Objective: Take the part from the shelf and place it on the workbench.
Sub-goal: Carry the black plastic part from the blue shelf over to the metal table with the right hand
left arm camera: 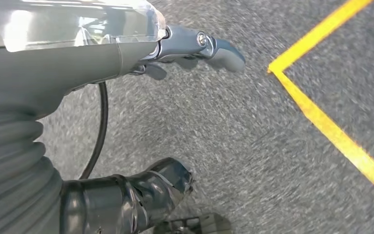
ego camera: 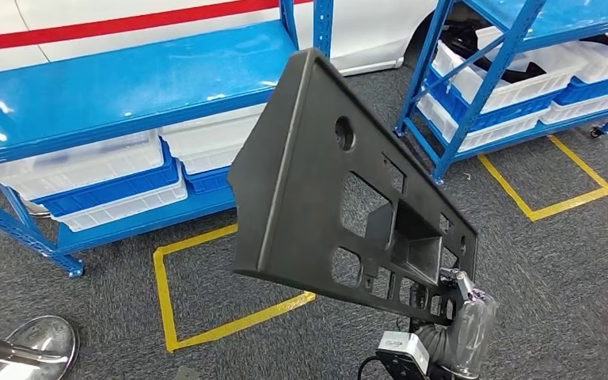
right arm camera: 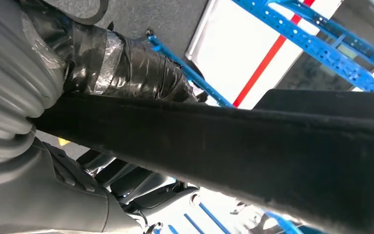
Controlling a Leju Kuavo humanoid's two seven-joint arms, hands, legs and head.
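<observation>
Filling the frame's centre, the black part point(ego camera: 328, 182) stands tilted over grey floor point(ego camera: 562, 285), gripped at its lower right edge by the right hand point(ego camera: 463, 317), fingers closed around it. Blue shelf point(ego camera: 111, 87) upper left. Left hand point(left arm camera: 126, 122) over floor: fingers apart, holding nothing.

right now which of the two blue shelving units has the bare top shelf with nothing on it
The left unit, behind the held black part: its top shelf is bare. The right unit carries white bins on its lower level.
</observation>
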